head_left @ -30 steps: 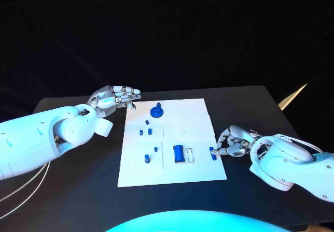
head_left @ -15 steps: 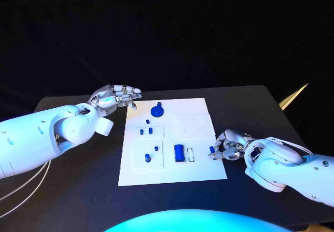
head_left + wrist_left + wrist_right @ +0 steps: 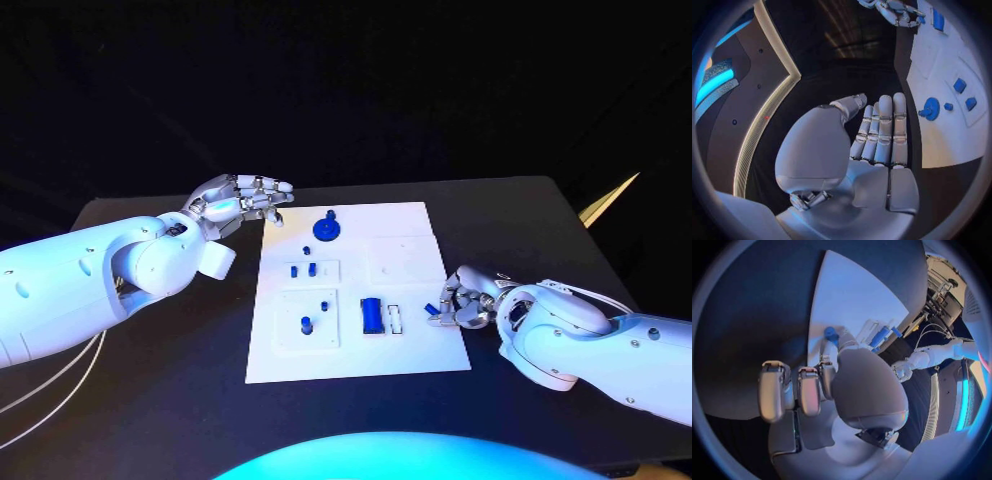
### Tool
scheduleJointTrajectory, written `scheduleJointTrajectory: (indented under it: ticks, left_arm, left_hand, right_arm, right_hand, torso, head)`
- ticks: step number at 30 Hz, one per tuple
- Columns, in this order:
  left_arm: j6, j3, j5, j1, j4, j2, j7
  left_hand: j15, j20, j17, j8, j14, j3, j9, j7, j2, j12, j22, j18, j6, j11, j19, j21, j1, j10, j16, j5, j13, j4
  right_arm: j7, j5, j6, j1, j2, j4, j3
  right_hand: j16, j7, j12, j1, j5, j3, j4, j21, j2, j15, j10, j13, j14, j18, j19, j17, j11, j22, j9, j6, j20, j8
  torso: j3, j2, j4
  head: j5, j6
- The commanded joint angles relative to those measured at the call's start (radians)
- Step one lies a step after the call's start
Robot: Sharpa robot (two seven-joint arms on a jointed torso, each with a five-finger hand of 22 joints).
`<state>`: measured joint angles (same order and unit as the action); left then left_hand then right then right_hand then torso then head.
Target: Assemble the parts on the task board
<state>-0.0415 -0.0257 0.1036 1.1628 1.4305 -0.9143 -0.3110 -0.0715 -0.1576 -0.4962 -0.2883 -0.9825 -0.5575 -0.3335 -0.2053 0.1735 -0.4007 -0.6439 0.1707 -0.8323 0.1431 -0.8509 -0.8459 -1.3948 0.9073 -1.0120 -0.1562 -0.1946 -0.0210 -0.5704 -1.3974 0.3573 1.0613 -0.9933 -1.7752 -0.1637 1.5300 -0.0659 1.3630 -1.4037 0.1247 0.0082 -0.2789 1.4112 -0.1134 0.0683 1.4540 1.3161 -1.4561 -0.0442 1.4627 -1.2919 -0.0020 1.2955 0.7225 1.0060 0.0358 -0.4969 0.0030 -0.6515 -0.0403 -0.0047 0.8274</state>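
Note:
The white task board (image 3: 411, 355) lies mid-table. On it are a round blue part (image 3: 326, 230) at the far end, small blue pegs (image 3: 294, 270) in its left plates and a blue block (image 3: 371, 316) near the middle. My right hand (image 3: 466, 298) sits at the board's right edge and pinches a small blue part (image 3: 433, 308) between thumb and fingertip; the right wrist view shows that part (image 3: 830, 333) over the board (image 3: 854, 295). My left hand (image 3: 240, 200) hovers off the board's far left corner, holding nothing. Its fingers (image 3: 879, 132) lie straight beside the board (image 3: 942, 140).
The black table (image 3: 144, 380) runs wide on both sides of the board. A raised white square plate (image 3: 404, 258) sits on the board's right half. The table's right corner (image 3: 584, 225) lies close behind my right arm.
My right hand has crept left onto the board's edge with the small blue part, which now sits tilted in its fingers. The left hand has not moved.

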Motion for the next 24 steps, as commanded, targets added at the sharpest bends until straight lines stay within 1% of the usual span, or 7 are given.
scheduleJointTrajectory:
  ticks: [1,2,4,6,8,15,24]
  left_arm:
    - [0.003,0.001,-0.001,0.0,0.003,0.0,-0.001]
    - [0.003,0.001,-0.001,0.0,0.003,0.0,-0.001]
    - [0.003,0.001,-0.001,0.001,0.004,0.0,0.0]
    - [0.003,0.001,-0.001,0.001,0.004,-0.001,0.001]
    - [0.003,0.001,-0.001,0.001,0.004,-0.002,0.002]
    - [0.003,0.001,-0.001,0.001,0.005,-0.002,0.003]
    - [0.003,0.001,-0.001,0.001,0.004,0.0,0.004]
  left_hand:
    - [-0.001,-0.008,0.012,-0.02,0.005,0.022,0.01,-0.003,-0.011,-0.006,0.011,0.013,0.009,0.005,-0.016,0.012,0.01,-0.017,0.012,0.001,0.01,-0.018]
    - [-0.001,-0.008,0.012,-0.02,0.005,0.022,0.01,-0.003,-0.011,-0.006,0.011,0.013,0.009,0.005,-0.016,0.012,0.01,-0.017,0.012,0.001,0.01,-0.018]
    - [-0.001,-0.008,0.012,-0.02,0.005,0.022,0.01,-0.003,-0.011,-0.006,0.011,0.013,0.009,0.005,-0.016,0.012,0.01,-0.017,0.012,0.001,0.01,-0.018]
    - [-0.001,-0.008,0.011,-0.023,0.005,0.022,0.011,-0.003,-0.012,-0.008,0.013,0.013,0.009,0.004,-0.017,0.014,0.01,-0.018,0.012,0.001,0.01,-0.02]
    - [-0.001,-0.008,0.011,-0.023,0.005,0.022,0.011,-0.003,-0.012,-0.008,0.013,0.013,0.009,0.004,-0.017,0.014,0.01,-0.018,0.012,0.001,0.01,-0.02]
    - [-0.001,-0.008,0.011,-0.024,0.005,0.021,0.011,-0.003,-0.012,-0.009,0.013,0.013,0.009,0.004,-0.017,0.015,0.01,-0.018,0.012,0.001,0.01,-0.02]
    - [-0.001,-0.008,0.011,-0.024,0.005,0.021,0.011,-0.003,-0.012,-0.009,0.013,0.013,0.009,0.004,-0.017,0.015,0.01,-0.018,0.012,0.001,0.01,-0.02]
  right_arm:
    - [-0.025,-0.03,-0.029,-0.013,0.006,0.015,-0.011]
    - [-0.028,-0.035,-0.031,-0.014,0.007,0.015,-0.011]
    - [-0.035,-0.048,-0.035,-0.014,0.009,0.014,-0.011]
    - [-0.039,-0.05,-0.032,-0.015,0.01,0.011,-0.011]
    - [-0.04,-0.042,-0.022,-0.015,0.009,0.005,-0.011]
    - [-0.031,0.018,0.027,-0.011,-0.002,-0.035,-0.011]
    - [-0.005,0.176,0.079,0.021,0.005,-0.091,-0.01]
  right_hand:
    - [0.011,0.002,-0.009,-0.079,0.026,0.209,0.033,0.013,0.011,0.007,0.005,0.109,-0.101,0.017,0.076,-0.215,-0.01,0.24,-0.154,-0.004,-0.007,0.103]
    - [0.011,0.0,-0.01,-0.086,0.027,0.252,0.043,0.015,-0.003,0.008,0.005,0.109,-0.101,0.018,0.076,-0.215,-0.009,0.24,-0.155,0.0,-0.008,0.105]
    - [0.011,-0.001,-0.011,-0.09,0.069,0.361,0.082,0.02,-0.028,0.007,0.005,0.11,-0.101,0.019,0.077,-0.215,-0.009,0.241,-0.149,0.012,-0.007,0.101]
    - [0.011,-0.006,-0.011,-0.042,0.086,0.462,0.119,0.02,-0.056,0.004,0.007,0.111,-0.101,0.019,0.077,-0.216,-0.007,0.241,-0.135,0.008,-0.004,0.092]
    - [0.011,-0.006,-0.012,0.003,0.099,0.527,0.154,0.019,-0.072,0.004,0.009,0.111,-0.101,0.018,0.077,-0.216,-0.006,0.241,-0.118,0.0,-0.002,0.081]
    - [0.011,-0.005,-0.013,0.096,0.137,0.622,0.215,0.02,-0.064,0.004,0.014,0.112,-0.101,0.018,0.077,-0.217,-0.005,0.241,-0.07,-0.031,-0.002,0.048]
    - [0.013,-0.004,-0.01,0.155,0.168,0.66,0.238,0.026,-0.052,0.005,0.018,0.115,-0.102,0.019,0.078,-0.221,-0.006,0.242,-0.047,-0.046,-0.004,0.034]
  torso:
    - [-0.0001,0.001,-0.0003]
    - [-0.0001,0.001,-0.0003]
    - [-0.0002,0.001,-0.0002]
    - [0.0001,0.001,-0.0005]
    - [0.0005,0.001,-0.0009]
    - [0.0002,0.001,-0.0011]
    - [0.0001,0.001,-0.0003]
  head:
    - [0.0,0.002]
    - [0.0,0.002]
    - [0.0,0.002]
    - [0.0,0.002]
    - [0.001,0.0]
    - [0.001,-0.003]
    - [-0.002,-0.002]
